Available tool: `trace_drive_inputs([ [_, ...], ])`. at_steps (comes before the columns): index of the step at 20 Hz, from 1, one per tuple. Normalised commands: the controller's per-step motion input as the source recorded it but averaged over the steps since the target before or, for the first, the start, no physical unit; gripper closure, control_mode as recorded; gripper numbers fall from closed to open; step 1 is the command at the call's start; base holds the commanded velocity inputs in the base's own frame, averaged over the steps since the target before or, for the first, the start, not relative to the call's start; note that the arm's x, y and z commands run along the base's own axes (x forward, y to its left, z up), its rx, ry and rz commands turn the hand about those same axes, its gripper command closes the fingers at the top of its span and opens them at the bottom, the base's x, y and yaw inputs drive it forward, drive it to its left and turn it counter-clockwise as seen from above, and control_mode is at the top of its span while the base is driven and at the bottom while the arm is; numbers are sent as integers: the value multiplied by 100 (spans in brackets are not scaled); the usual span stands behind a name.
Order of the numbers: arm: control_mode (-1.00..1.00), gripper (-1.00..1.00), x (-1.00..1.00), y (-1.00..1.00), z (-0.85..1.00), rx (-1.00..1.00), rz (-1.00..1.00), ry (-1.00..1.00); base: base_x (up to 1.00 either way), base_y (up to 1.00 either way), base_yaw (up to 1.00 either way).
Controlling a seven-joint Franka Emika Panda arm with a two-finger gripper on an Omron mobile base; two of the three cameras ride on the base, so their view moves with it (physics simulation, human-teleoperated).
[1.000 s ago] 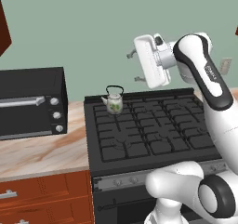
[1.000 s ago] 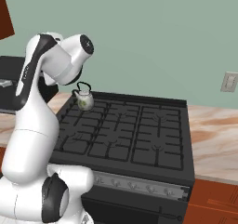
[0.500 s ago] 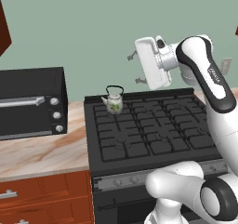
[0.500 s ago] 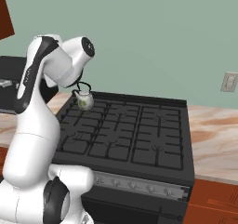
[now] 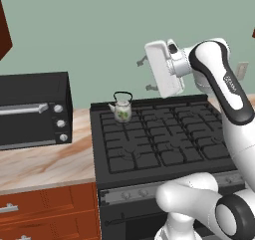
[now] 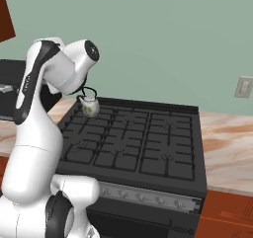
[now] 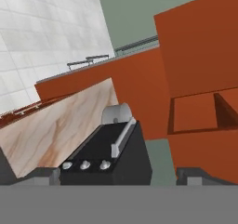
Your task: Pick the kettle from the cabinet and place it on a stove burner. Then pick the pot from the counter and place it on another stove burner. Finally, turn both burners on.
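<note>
Kettle [image 5: 122,109] sits at the stove's [image 5: 164,149] back-left corner, grates ahead bare; pincer [image 7: 118,174] spread wide, arm barely moved.

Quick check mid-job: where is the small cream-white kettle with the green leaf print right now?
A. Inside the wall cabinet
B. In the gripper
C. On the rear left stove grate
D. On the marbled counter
C: the small cream-white kettle with green leaf print stands on the black range's rear left grate, clear of the raised arm.
</note>
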Motion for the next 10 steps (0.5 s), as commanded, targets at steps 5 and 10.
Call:
trace_drive_inputs([
  [5,100,-100,0,0,0,0,0,0,-31,14,0],
  [10,100,-100,0,0,0,0,0,0,-35,16,0],
])
